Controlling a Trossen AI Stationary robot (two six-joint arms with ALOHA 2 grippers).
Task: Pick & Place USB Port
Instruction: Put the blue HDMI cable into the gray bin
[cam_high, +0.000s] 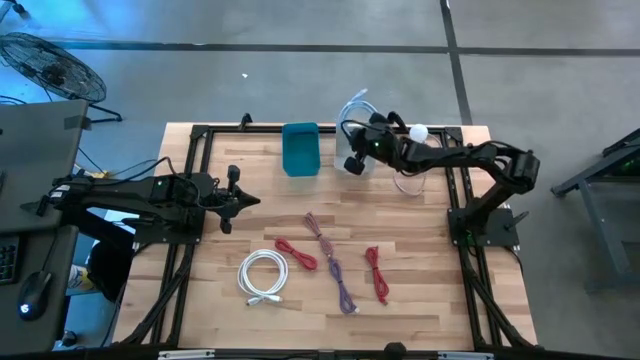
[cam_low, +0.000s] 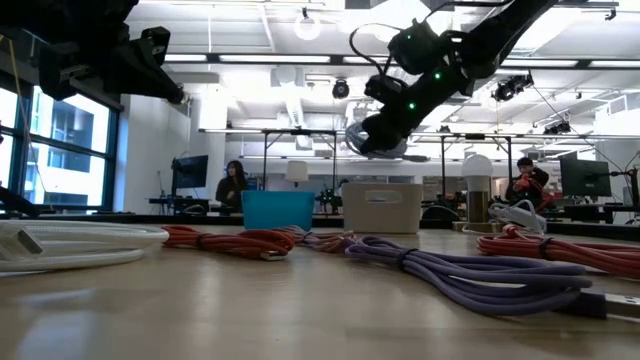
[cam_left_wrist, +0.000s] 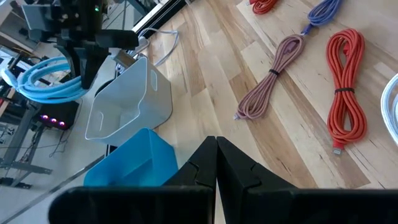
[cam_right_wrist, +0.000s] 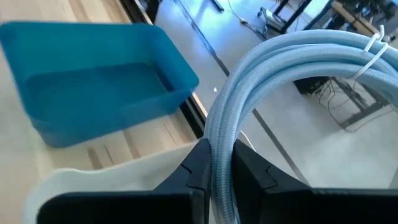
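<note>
Bench (cam_high: 420, 300) layout: two bins at the far edge, one bin (cam_high: 300, 150) left of the other bin (cam_high: 352, 150), the right gripper (cam_high: 354, 160) holding a coiled cable (cam_high: 352, 108) above the latter; five coiled cables (cam_high: 318, 268) across the near half; left gripper (cam_high: 252, 201) over the left side.

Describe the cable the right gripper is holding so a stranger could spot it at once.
Look to the table's far edge, where a blue bin stands beside a white bin. Above the white bin, the right gripper pinches a light blue coiled cable, the only cable off the table.
</note>
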